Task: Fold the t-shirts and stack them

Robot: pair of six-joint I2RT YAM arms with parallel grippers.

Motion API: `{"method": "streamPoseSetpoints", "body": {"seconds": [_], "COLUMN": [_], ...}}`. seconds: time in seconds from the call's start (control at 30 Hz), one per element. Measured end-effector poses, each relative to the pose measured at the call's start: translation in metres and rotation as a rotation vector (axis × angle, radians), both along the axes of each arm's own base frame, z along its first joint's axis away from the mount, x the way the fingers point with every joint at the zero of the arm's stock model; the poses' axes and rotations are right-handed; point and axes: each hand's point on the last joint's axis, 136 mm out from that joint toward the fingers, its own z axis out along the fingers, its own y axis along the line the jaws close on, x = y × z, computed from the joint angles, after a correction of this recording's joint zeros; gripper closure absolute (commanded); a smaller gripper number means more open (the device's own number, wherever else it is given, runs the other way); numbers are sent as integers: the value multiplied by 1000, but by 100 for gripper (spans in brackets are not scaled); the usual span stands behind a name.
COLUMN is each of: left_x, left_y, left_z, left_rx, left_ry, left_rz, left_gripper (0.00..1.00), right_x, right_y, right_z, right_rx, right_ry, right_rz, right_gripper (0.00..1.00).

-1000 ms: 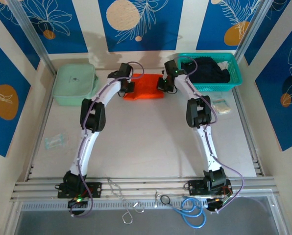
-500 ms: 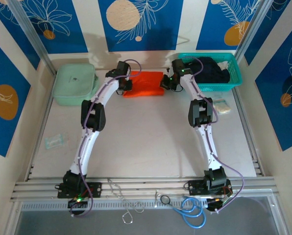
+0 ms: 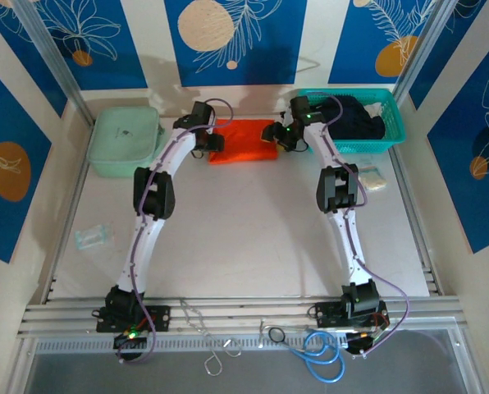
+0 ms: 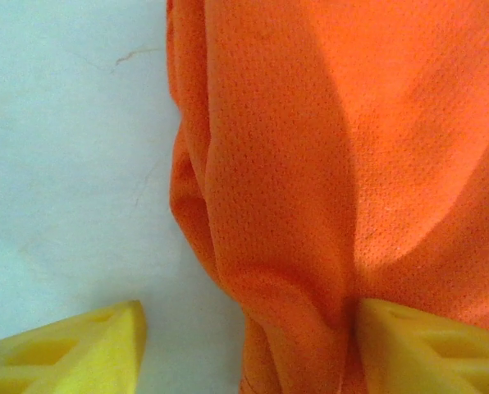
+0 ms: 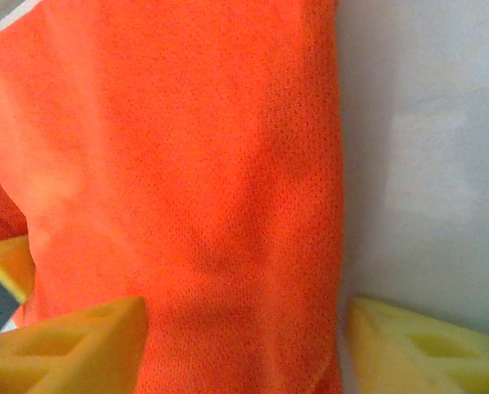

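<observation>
Bright orange t-shirt (image 3: 243,141), folded into a compact rectangle, laid flat at 12 o'clock, fine mesh weave seen up close, black t-shirt (image 3: 351,119), heaped unfolded in the teal basket (image 3: 367,145) at 1 o'clock

Seen from above, the orange t-shirt (image 3: 243,141) has both short ends tucked under the left end effector (image 3: 209,148) and the right end effector (image 3: 276,135), so its corners can't be made out. The black t-shirt (image 3: 355,119) is partly covered by the right arm (image 3: 335,189). Up close, the yellow fingers (image 4: 80,357) get chopped off by the bottom edge, and the orange fabric runs out of frame. The small packet (image 3: 91,238) on the bench (image 3: 244,246) is too tiny to tell what it is.
</observation>
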Motion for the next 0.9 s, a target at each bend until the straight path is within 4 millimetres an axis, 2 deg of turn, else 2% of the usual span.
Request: {"method": "streamPoseSetpoints", "body": {"seconds": [0.1, 0.17, 0.2, 0.37, 0.47, 0.57, 0.67, 0.73, 0.8, 0.9], "left_x": [0, 1, 0, -13, -37, -65, -87, -100, -116, -146], "left_y": [0, 1, 1, 9, 18, 29, 39, 45, 52, 62], "left_z": [24, 57, 73, 185, 246, 293, 329, 344, 348, 344], "left_rx": [-4, -9, -9, -27, -43, -47, -49, -44, -35, -21], "left_ry": [-32, -81, -107, -288, -391, -481, -551, -585, -599, -616], "left_rz": [-8, -14, -20, -27, -25, -20, -10, -8, -8, -15], "left_gripper": [18, 11, 9, 1, 1, 1, 1, 1, 1, 1], "right_x": [-3, -4, -6, -19, -35, -58, -84, -101, -122, -155], "right_y": [-6, -8, -8, -8, -6, 2, 14, 20, 27, 30], "right_z": [18, 42, 56, 137, 185, 226, 255, 268, 276, 282], "right_rx": [-14, -20, -19, -38, -59, -75, -74, -77, -83, -118], "right_ry": [-16, -49, -67, -193, -274, -342, -386, -403, -412, -434], "right_rz": [5, 14, 15, 41, 63, 97, 142, 169, 202, 237], "right_gripper": [17, 1, 1, 1, 1, 1, 1, 1, 1, 1]}}
